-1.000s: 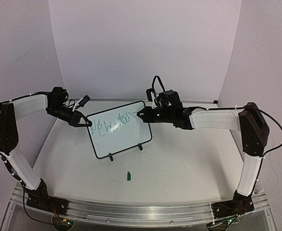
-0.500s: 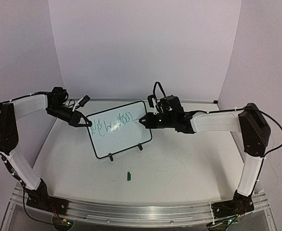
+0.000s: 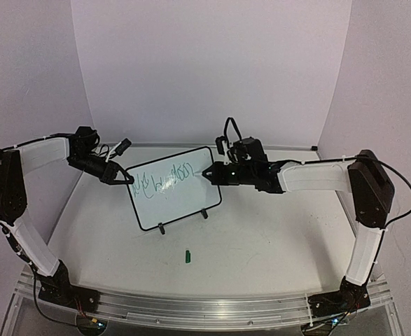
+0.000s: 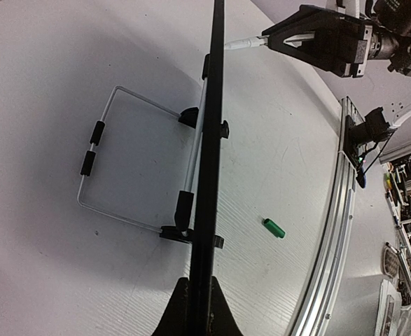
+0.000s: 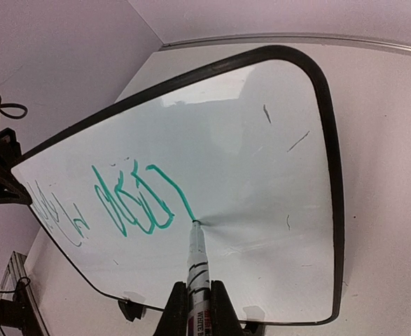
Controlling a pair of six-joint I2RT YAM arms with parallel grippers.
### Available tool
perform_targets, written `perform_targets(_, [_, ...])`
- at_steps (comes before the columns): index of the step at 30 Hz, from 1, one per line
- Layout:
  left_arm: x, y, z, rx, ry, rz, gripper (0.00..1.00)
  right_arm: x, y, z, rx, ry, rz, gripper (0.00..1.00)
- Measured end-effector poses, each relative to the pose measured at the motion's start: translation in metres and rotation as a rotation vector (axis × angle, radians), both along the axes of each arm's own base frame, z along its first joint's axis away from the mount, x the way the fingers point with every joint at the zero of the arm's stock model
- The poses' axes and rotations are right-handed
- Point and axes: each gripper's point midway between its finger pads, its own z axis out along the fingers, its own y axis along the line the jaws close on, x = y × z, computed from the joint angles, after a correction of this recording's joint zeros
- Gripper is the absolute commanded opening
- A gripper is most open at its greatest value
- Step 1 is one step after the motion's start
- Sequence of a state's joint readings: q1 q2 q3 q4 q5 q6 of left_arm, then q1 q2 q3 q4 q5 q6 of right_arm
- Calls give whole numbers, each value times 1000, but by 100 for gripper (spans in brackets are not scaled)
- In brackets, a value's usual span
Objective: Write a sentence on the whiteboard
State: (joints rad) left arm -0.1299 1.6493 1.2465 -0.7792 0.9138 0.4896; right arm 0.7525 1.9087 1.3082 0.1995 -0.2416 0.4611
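The whiteboard (image 3: 180, 199) stands tilted on its two black feet mid-table. Green scrawl (image 3: 164, 180) runs along its upper part; it also shows in the right wrist view (image 5: 131, 199). My left gripper (image 3: 118, 177) is shut on the board's left edge; in the left wrist view the board shows edge-on (image 4: 209, 161) between my fingers (image 4: 223, 322). My right gripper (image 3: 223, 173) is shut on a white marker (image 5: 197, 269), whose tip touches the board (image 5: 261, 175) at the end of the last green stroke.
A green marker cap (image 3: 187, 256) lies on the table in front of the board, also seen in the left wrist view (image 4: 274, 228). The board's wire stand (image 4: 114, 168) sticks out behind it. A metal rail (image 3: 191, 304) runs along the near edge.
My right gripper has moved slightly down and right with the marker, over the board's face, where the tip now touches.
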Motion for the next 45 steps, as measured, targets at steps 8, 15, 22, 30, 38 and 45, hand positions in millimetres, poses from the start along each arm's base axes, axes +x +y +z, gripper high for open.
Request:
perform_targets(8, [0, 0, 0, 1, -4, -3, 0, 11, 3, 22, 39, -53, -22, 0])
perform_targets(15, [0, 0, 0, 1, -5, -4, 0, 14, 2, 25, 42, -60, -42, 0])
perform_targets(22, [0, 0, 0, 1, -2, -1, 0, 17, 0, 26, 46, -61, -62, 0])
perform_targets(30, [0, 0, 0, 2, -7, -5, 0, 9, -12, 26, 59, -66, -77, 0])
perform_targets(38, [0, 0, 0, 2, -7, -5, 0, 8, -21, 41, 95, -86, -92, 0])
perform_targets(45, [0, 0, 0, 2, -7, -5, 0, 11, -22, 38, 106, -68, -84, 0])
